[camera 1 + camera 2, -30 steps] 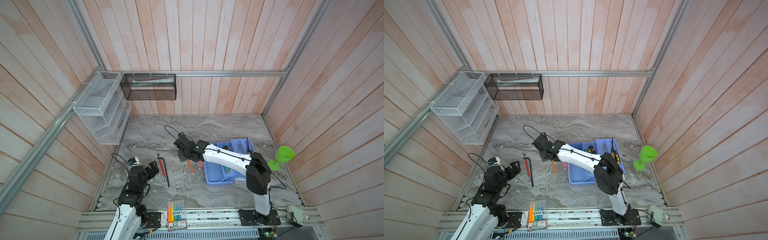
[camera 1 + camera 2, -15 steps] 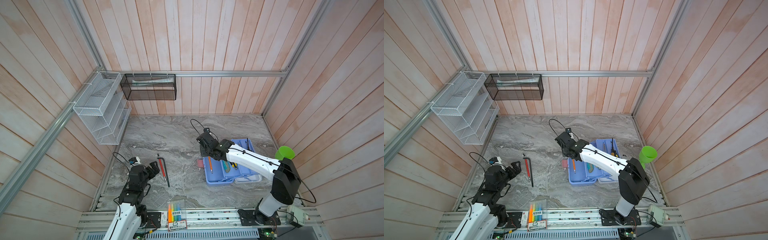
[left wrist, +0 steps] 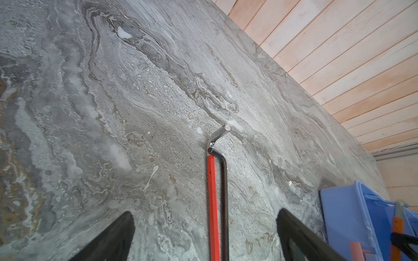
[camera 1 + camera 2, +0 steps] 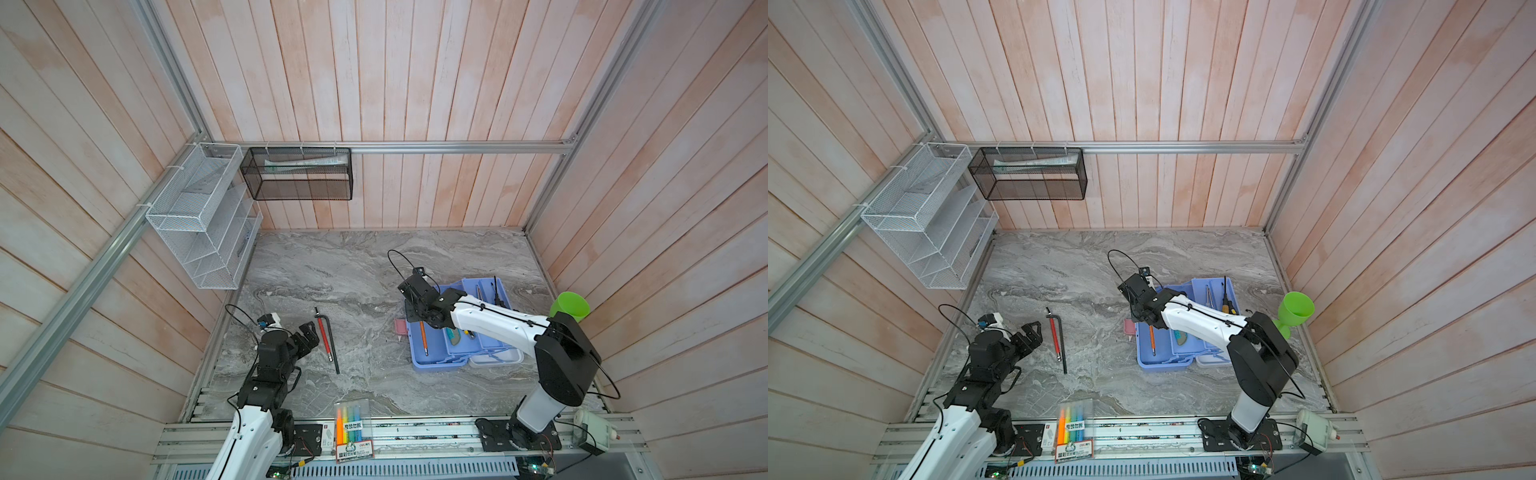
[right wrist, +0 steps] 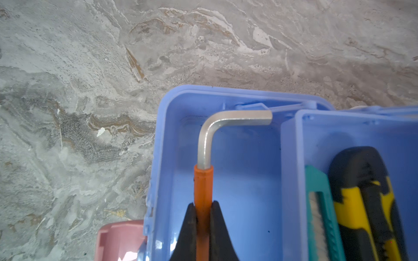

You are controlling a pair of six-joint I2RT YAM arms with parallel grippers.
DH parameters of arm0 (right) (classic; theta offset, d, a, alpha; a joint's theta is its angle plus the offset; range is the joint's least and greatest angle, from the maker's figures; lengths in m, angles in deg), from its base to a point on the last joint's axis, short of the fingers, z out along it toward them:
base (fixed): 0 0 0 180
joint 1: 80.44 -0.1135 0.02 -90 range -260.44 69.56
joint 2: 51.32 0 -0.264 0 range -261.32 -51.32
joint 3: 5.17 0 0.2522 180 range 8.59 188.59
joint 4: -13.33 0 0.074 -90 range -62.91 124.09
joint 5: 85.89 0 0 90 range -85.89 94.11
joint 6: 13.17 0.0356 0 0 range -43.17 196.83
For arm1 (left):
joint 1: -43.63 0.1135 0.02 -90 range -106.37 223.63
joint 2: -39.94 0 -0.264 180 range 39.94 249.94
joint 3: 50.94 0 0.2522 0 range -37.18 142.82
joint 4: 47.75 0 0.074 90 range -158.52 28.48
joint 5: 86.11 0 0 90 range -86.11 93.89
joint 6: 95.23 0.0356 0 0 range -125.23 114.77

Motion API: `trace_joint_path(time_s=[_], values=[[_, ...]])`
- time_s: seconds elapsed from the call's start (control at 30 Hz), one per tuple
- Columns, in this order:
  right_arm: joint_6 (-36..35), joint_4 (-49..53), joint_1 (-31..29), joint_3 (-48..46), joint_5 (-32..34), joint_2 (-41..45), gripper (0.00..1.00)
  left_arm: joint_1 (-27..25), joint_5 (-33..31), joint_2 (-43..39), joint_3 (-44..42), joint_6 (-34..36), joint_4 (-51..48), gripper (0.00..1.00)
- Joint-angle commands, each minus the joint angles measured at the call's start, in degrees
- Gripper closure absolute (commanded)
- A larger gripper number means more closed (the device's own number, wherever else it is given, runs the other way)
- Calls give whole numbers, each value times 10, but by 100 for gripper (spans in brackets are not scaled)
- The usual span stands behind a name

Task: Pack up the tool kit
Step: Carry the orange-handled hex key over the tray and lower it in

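1. At the near edge lies the pen pack point(image 4: 352, 419), which is no part of the kit.
2. The left gripper point(image 4: 308, 336) sits low by the left rail, its jaws wide apart and empty. In its wrist view the red key point(image 3: 213, 192) and the black key point(image 3: 224, 192) lie side by side on the table just ahead of it.
3. Further in, to the right, the case point(image 4: 436, 365) stands open with its trays swung out. A knife point(image 5: 316, 203) and a yellow-and-black tool point(image 5: 362, 192) lie in the middle tray.
4. The right gripper point(image 5: 203, 203) is clamped on the sleeve of the orange key point(image 5: 203, 180). The key hangs inside the case's left compartment, bent end toward the far wall. Whether it touches the floor cannot be told.
5. The step in hand looks like stowing the orange key. The next move calls for lowering it flat, parting the jaws and lifting clear of the walls.
6. The red and black keys are not yet packed, and the left gripper seems best placed to take them. Thin and flat on the table, they will need a low, square pinch.
7. A green cup point(image 4: 569, 305) stands by the right wall.
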State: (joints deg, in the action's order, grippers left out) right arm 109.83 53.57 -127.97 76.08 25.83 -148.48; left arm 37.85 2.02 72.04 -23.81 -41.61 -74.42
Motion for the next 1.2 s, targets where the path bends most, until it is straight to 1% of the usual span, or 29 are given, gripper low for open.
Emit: trace_joint_path(time_s=[0.0,0.13,0.4,0.77,0.87,0.97,1.0,1.17], values=[[5,-29,5,-3,-14,-21,100,-4,5,3,-7,8,12,0],[3,-39,15,-2,-38,-38,100,-4,4,6,-6,8,13,0],[-5,-47,27,3,-54,-71,100,-5,4,7,-5,9,13,0],[-16,-24,28,21,-31,-101,100,-6,1,7,-5,7,11,0],[-20,-16,27,25,-25,-98,89,-6,1,7,-6,7,13,0],[-19,-4,27,34,-16,-97,81,-7,1,8,-6,7,13,0],[-19,2,27,37,-16,-97,80,-7,0,8,-5,7,12,0],[-25,28,24,56,-7,-84,79,-7,-4,7,-5,5,10,0]])
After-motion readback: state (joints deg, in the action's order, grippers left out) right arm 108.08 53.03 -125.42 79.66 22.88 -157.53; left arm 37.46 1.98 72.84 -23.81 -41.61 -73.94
